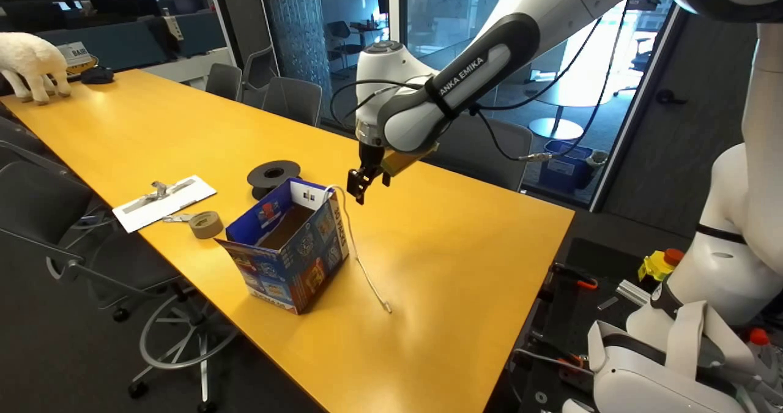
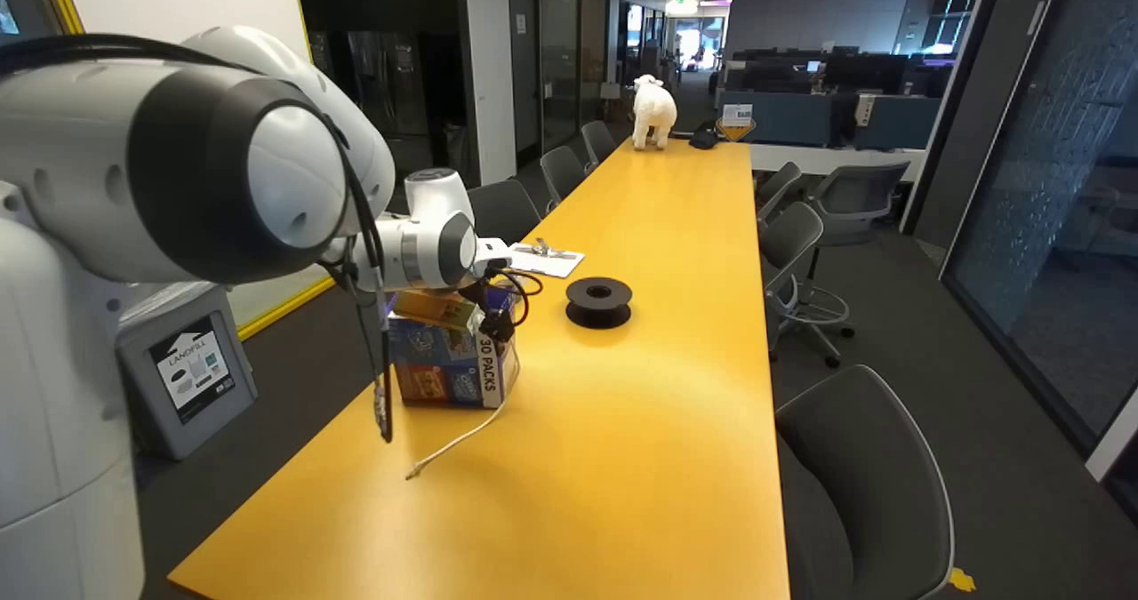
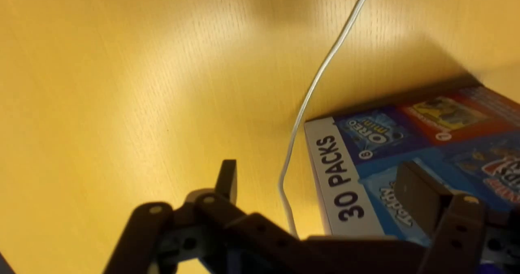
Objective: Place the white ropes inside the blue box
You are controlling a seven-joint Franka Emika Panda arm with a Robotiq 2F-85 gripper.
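Gripper (image 3: 324, 188) spread wide near the blue box (image 1: 317, 251), and there's the white rope (image 1: 357, 258), draped over the box's rim, its end lying on the counter (image 1: 452, 260) beside the box!

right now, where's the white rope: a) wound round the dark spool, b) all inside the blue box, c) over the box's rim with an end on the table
c: in an exterior view the white rope bends over the rim of the blue box and its free end lies on the table.
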